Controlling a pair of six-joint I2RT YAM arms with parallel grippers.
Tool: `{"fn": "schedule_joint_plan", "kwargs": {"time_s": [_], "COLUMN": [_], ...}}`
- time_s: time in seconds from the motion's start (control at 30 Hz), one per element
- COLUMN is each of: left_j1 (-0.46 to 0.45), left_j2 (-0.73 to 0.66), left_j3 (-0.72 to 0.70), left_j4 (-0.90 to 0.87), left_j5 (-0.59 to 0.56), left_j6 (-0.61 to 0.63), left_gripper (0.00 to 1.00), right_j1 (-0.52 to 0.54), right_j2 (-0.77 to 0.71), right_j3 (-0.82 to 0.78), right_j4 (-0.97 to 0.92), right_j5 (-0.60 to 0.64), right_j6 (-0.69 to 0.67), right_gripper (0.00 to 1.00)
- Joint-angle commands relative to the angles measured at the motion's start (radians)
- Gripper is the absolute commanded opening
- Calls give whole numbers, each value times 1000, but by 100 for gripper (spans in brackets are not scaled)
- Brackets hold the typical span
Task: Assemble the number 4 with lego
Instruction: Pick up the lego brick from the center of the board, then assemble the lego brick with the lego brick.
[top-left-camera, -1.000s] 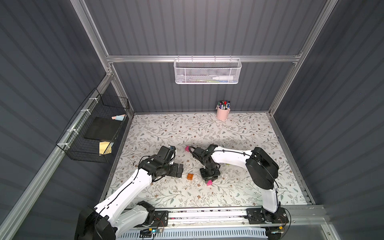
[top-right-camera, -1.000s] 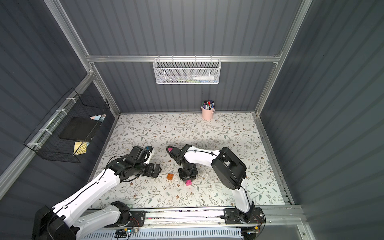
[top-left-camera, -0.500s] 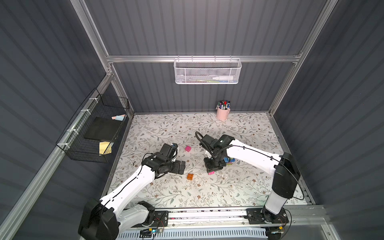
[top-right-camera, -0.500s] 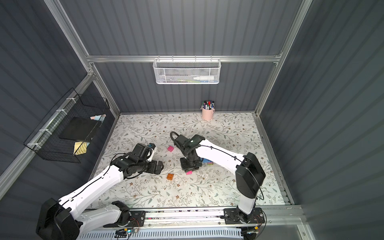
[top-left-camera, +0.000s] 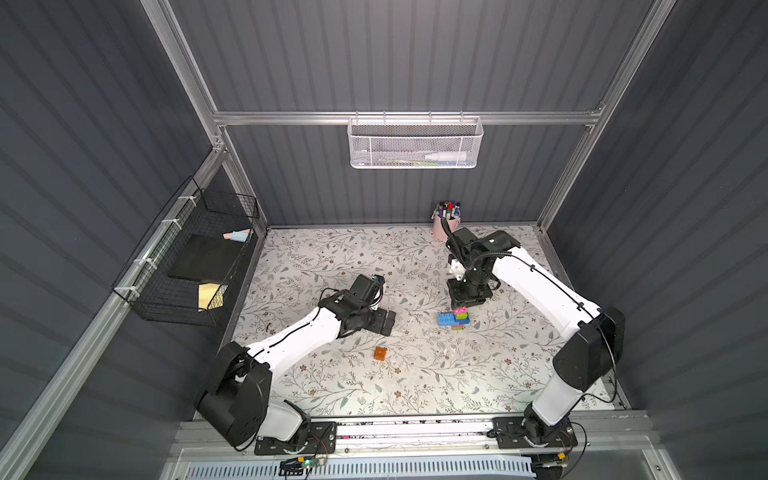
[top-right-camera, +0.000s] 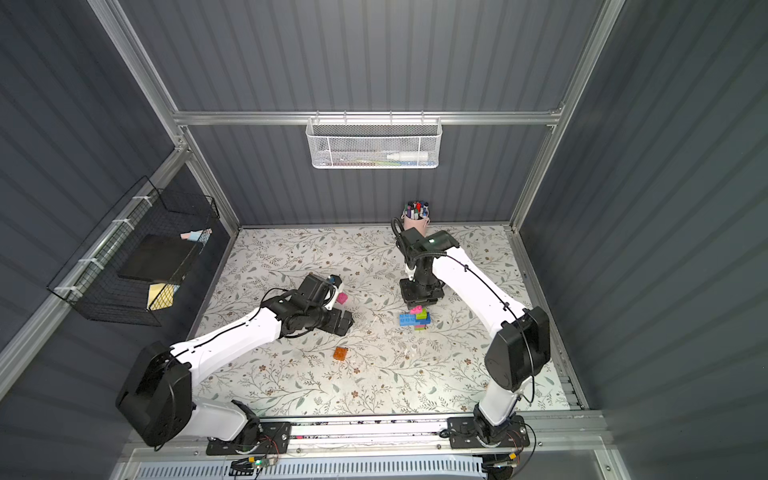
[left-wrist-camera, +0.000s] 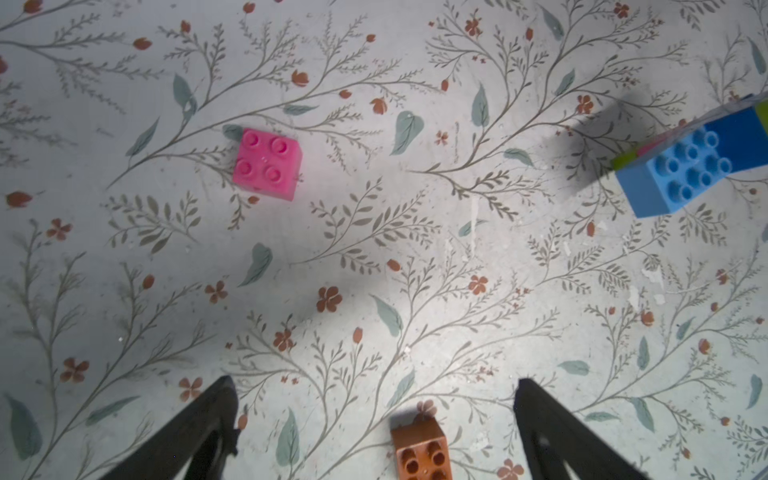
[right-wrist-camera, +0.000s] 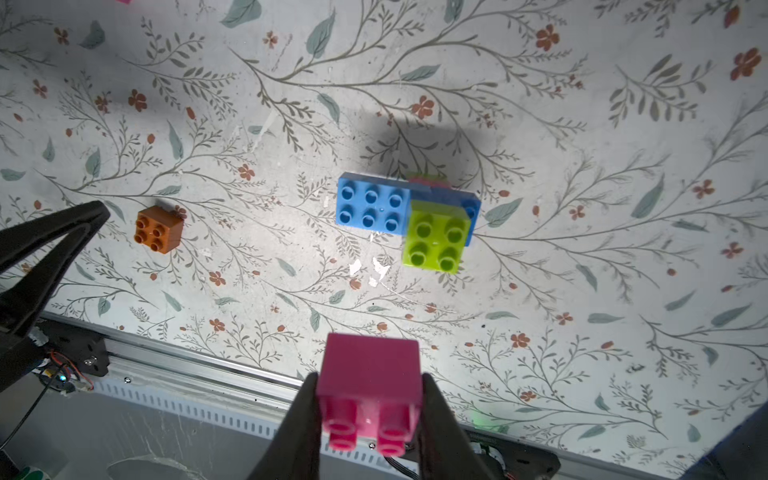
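Evidently the right pincer (top-left-camera: 466, 302) has swung back from mid-worktop within the last second: in both top views it now hangs over the cluster (top-left-camera: 454, 321), clamped on a pink brick (top-left-camera: 460, 310). The left pincer (top-left-camera: 384, 325) has shifted sideways, jaws apart, with the orange brick (top-left-camera: 380, 353) near it. From the left wrist, those jaws stand wide over bare worktop (left-wrist-camera: 415, 257), a second pink brick (left-wrist-camera: 266, 164) lying loose ahead. From the right wrist, the held brick sits above the blue-and-green cluster (right-wrist-camera: 405, 218), apart from it. Pressing it on looks next, with orange still unplaced
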Motion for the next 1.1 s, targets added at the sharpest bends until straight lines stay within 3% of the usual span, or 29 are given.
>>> {"fn": "schedule_joint_plan", "kwargs": {"time_s": [0.0, 0.37, 1.07], "left_j1": [-3, -3, -3], "left_j2": [41, 97, 111], "left_j3": [40, 54, 43], "left_j4": [30, 44, 35], "left_j5": [35, 83, 100], "left_j6": [43, 73, 90], "left_gripper": [99, 100, 100], "right_j1": [-46, -139, -140], "right_j2": [21, 189, 238], "right_j3": [12, 179, 134], "right_j4": [-45, -179, -145], "right_j5": [-33, -98, -81], "right_j6": [-85, -182, -194], "right_gripper": [26, 28, 28]}}
